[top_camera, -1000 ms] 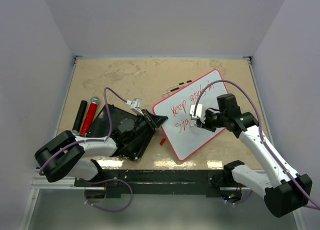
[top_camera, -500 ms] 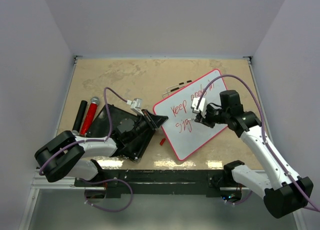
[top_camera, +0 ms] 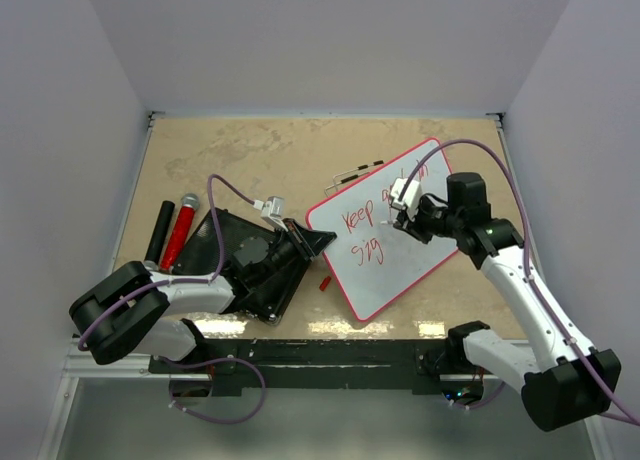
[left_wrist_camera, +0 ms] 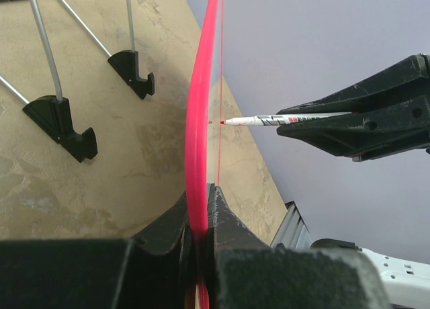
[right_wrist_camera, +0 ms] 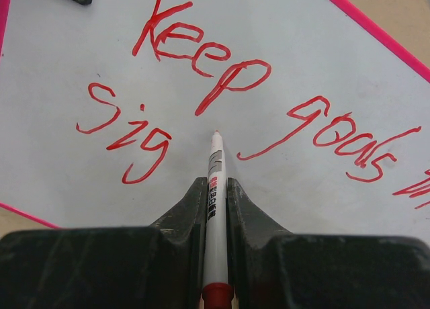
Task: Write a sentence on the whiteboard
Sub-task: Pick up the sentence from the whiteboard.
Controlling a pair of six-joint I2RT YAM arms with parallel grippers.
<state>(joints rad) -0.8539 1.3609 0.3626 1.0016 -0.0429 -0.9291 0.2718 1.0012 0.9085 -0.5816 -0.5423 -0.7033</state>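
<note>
Mid-writing: right gripper (right_wrist_camera: 215, 183) jaws clamped on red marker (right_wrist_camera: 215, 164), tip beside "sig" of the unfinished sentence (right_wrist_camera: 201, 57) on the whiteboard (top_camera: 400, 270), whose left corner the left gripper (left_wrist_camera: 200, 191) jaws pinch on the worktop (top_camera: 250, 150); next probably the "h" stroke.

whiteboard (right_wrist_camera: 289, 33): smooth white writing face with a faint sheen.
rim (left_wrist_camera: 197, 134): glossy, slightly translucent red-pink plastic.
sentence (right_wrist_camera: 242, 70): red marker ink, lying flat and matt on the board.
marker (right_wrist_camera: 216, 154): smooth white plastic barrel with a printed label and a red tip.
right hand (right_wrist_camera: 215, 183): black plastic fingers, matt and finely grained.
left hand (left_wrist_camera: 199, 196): the same matt black plastic, dull along its edges.
worktop (top_camera: 250, 150): beige and mottled like stone, mostly matt.
wire legs (left_wrist_camera: 41, 43): bare, shiny metal rod.
feet (left_wrist_camera: 64, 124): black plastic with a satin finish.
arm shells (top_camera: 535, 310): glossy white plastic.
slab (top_camera: 225, 240): black and dull; its material cannot be told.
</note>
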